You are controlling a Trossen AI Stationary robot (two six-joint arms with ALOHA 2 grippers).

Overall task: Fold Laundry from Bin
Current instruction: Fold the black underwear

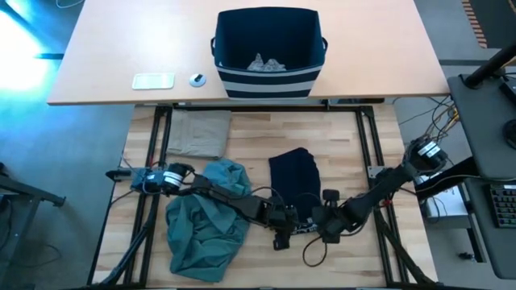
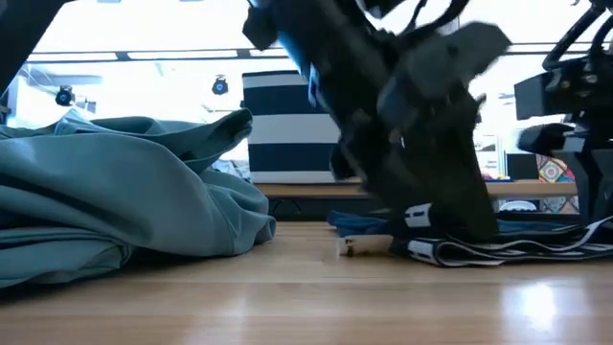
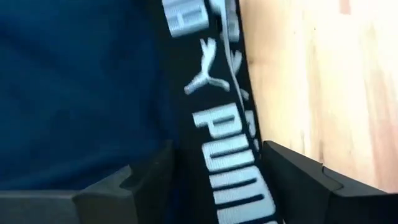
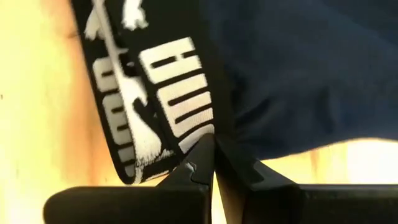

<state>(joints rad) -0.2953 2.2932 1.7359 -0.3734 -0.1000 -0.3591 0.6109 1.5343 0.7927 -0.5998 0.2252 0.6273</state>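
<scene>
The navy garment [image 1: 294, 179] lies flat on the wooden table, its black waistband with white lettering [image 3: 217, 130] at the near end. My left gripper [image 1: 280, 235] is open, one finger on each side of that waistband, not touching it. My right gripper [image 1: 329, 229] is shut, its tips at the waistband's edge [image 4: 186, 118]. The teal-green garment [image 1: 205, 219] lies crumpled at the near left and a beige one [image 1: 198, 133] lies folded at the far left. The striped navy bin [image 1: 268, 50] stands on the far desk with small grey pieces [image 1: 266, 63] inside. My right gripper's shut fingertips [image 4: 205, 155] point steeply down at the seam where the waistband meets the navy cloth [image 4: 249, 124]. I cannot tell whether they touch or pinch the cloth. The garment lies on the table.
A flat white device [image 1: 153, 80] and a small round object [image 1: 197, 79] lie on the far desk, left of the bin. Bare wood shows to the right of the navy garment [image 1: 355, 153]. Cables [image 1: 310, 254] trail near the table's front edge.
</scene>
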